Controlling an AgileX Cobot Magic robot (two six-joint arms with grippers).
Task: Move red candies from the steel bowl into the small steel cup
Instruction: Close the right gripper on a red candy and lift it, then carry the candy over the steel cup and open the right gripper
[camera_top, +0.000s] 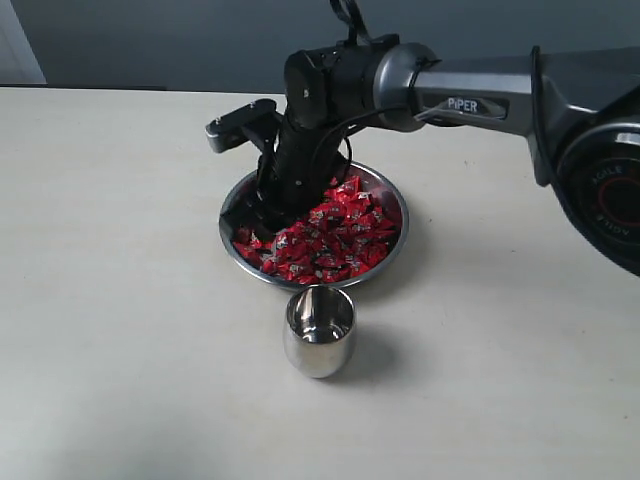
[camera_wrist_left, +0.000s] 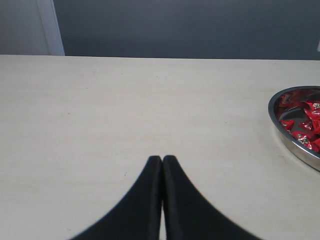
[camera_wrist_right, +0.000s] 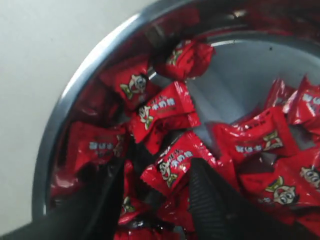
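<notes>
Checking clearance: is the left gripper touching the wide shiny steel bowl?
Apart: left wrist view shows bare table between the left gripper and the steel bowl.

The pale cream bench (camera_top: 120, 300) runs up to a dark wall at the top of the frame and carries two steel things, the wide shallow bowl (camera_top: 392, 208) at centre and the cup (camera_top: 319, 345) upright just below it.

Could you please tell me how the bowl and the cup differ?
The bowl is wide and shallow; the cup is narrow and taller. The bowl holds a heap of candies; no candy shows in the cup. The right gripper reaches into the bowl, not the cup. Both are shiny steel and stand upright.
</notes>
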